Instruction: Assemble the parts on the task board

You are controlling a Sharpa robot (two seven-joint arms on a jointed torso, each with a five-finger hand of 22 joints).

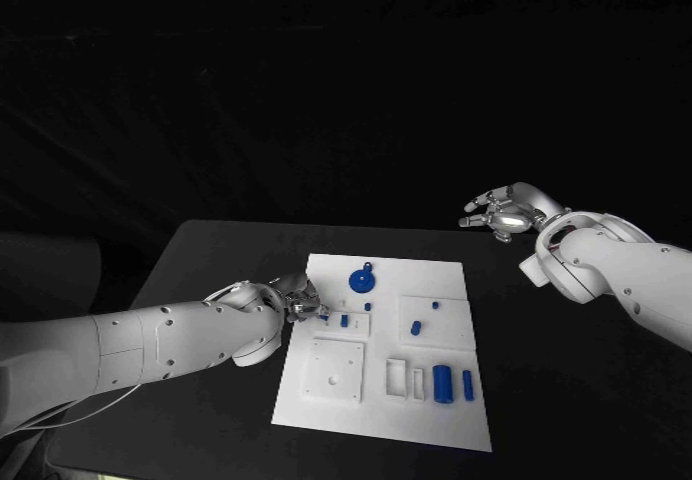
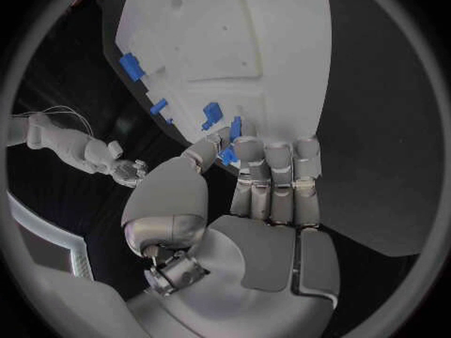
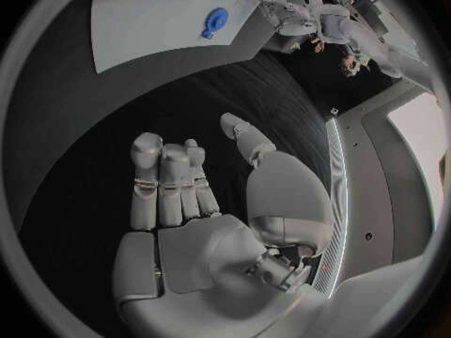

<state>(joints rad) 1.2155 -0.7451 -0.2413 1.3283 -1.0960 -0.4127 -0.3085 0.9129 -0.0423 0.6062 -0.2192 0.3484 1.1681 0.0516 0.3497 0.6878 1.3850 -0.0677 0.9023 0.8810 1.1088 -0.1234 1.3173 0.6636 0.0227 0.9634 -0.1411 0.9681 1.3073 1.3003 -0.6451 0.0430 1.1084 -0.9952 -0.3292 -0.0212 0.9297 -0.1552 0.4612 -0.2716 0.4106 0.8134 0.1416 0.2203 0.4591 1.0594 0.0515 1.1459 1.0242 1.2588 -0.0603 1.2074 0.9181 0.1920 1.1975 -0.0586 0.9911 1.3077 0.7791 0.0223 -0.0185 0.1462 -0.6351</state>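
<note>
A small blue part (image 2: 228,155) is pinched in the left hand (image 1: 293,298) fingers at the task board (image 1: 433,420) left edge; seating it in a slot is judged next. The right hand (image 1: 499,213) is held wide, off the desk

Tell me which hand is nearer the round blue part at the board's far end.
Left. The left hand is at the task board's left edge, near the round blue part; the right hand hovers beyond the board's far right corner.

Task board (image 1: 378,400) matt white plastic, prob.; parts (image 1: 441,383) smooth blue plastic; left hand (image 2: 258,203) satin metal.
</note>
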